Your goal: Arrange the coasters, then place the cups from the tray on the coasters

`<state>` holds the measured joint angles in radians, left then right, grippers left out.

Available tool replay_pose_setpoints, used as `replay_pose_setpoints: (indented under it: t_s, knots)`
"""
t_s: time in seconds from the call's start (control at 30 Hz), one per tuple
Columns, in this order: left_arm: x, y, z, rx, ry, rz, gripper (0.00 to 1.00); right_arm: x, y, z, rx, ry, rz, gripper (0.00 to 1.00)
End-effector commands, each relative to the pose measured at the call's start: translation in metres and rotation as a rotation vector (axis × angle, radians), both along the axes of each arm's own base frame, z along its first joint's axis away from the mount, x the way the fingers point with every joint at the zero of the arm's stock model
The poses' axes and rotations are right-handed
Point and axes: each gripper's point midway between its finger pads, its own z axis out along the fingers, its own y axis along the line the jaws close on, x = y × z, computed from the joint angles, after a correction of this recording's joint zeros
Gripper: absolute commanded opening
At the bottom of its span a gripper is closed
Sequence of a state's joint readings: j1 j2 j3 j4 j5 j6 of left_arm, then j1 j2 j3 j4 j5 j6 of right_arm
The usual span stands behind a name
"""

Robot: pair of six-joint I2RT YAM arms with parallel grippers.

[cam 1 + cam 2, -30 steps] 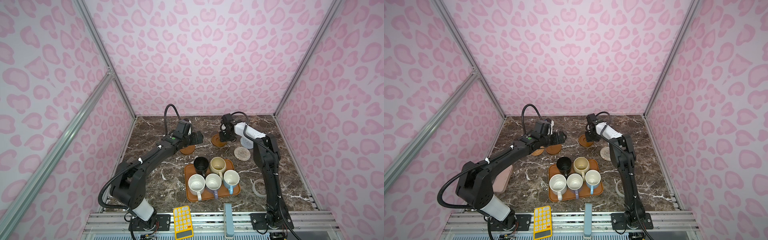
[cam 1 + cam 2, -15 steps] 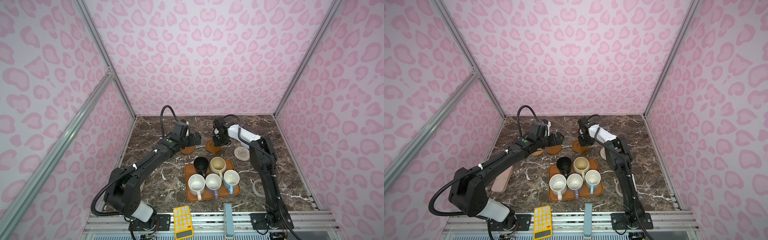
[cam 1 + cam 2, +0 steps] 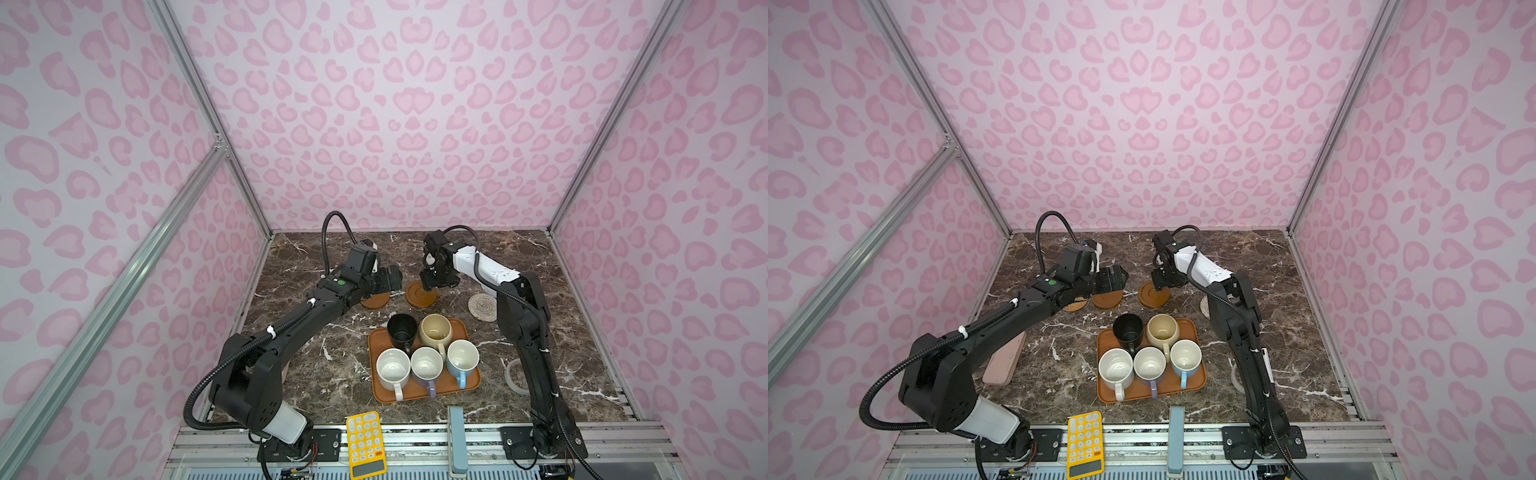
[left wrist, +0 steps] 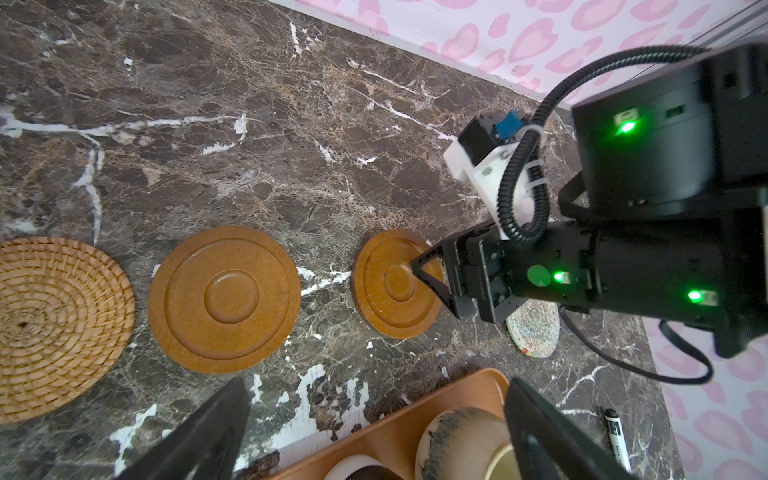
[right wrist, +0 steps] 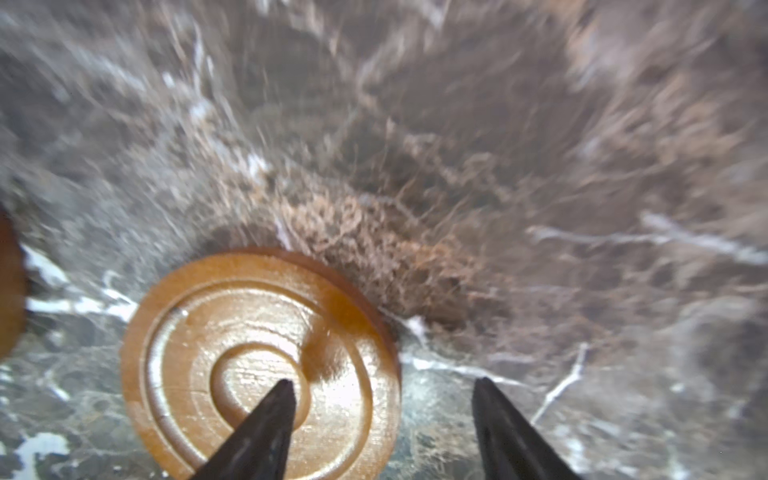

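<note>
Two smooth brown coasters lie flat near the back, one (image 3: 376, 300) under my left gripper (image 3: 388, 278) and one (image 3: 420, 294) under my right gripper (image 3: 430, 282). In the right wrist view the right gripper (image 5: 384, 386) is open: one fingertip (image 5: 286, 388) is over that coaster (image 5: 257, 361), the other over bare marble. A tan rattan coaster (image 4: 54, 328) and a cream woven coaster (image 3: 482, 306) flank them. The left gripper (image 4: 374, 436) is open and empty. The orange-brown tray (image 3: 471, 380) holds black (image 3: 402, 330), cream-yellow (image 3: 435, 330), speckled white (image 3: 392, 365), lavender (image 3: 427, 363) and light blue (image 3: 462, 357) cups.
A pale tape roll (image 3: 515, 374) lies right of the tray, behind the right arm. A yellow calculator (image 3: 365, 442) and a grey-blue bar (image 3: 457, 440) sit on the front rail. A pink flat case (image 3: 1005, 361) lies at the left and a marker pen (image 4: 615, 432) beyond the tray.
My right gripper carried the brown coaster left and forward, set it beside the other brown one, and its jaws opened off it. The left gripper drew back slightly to the left.
</note>
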<state>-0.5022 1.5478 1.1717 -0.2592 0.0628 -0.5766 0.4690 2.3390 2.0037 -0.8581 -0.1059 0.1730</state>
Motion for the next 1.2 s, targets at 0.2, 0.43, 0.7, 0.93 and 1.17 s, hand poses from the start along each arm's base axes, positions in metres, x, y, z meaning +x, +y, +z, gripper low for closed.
replay_pose_setpoints:
  t_s: [0.2,0.43,0.7,0.93,1.17]
  knots:
    - [0.004,-0.007,0.027,-0.043,-0.082,-0.031,0.98,-0.001,0.002,0.055,0.068,-0.107,-0.020,0.84]
    - [-0.018,-0.026,0.065,-0.133,-0.160,-0.119,0.98,-0.034,-0.036,0.100,0.082,-0.240,-0.113,0.99]
    - [-0.037,-0.086,0.082,-0.156,-0.173,-0.287,0.98,-0.088,-0.103,0.095,0.124,-0.268,-0.271,0.99]
    - [-0.029,-0.116,0.074,-0.085,-0.171,-0.334,0.98,-0.105,-0.146,0.064,0.146,-0.232,-0.394,0.95]
    - [-0.018,-0.127,0.058,-0.036,-0.139,-0.353,0.98,-0.104,-0.158,0.026,0.121,-0.160,-0.432,0.82]
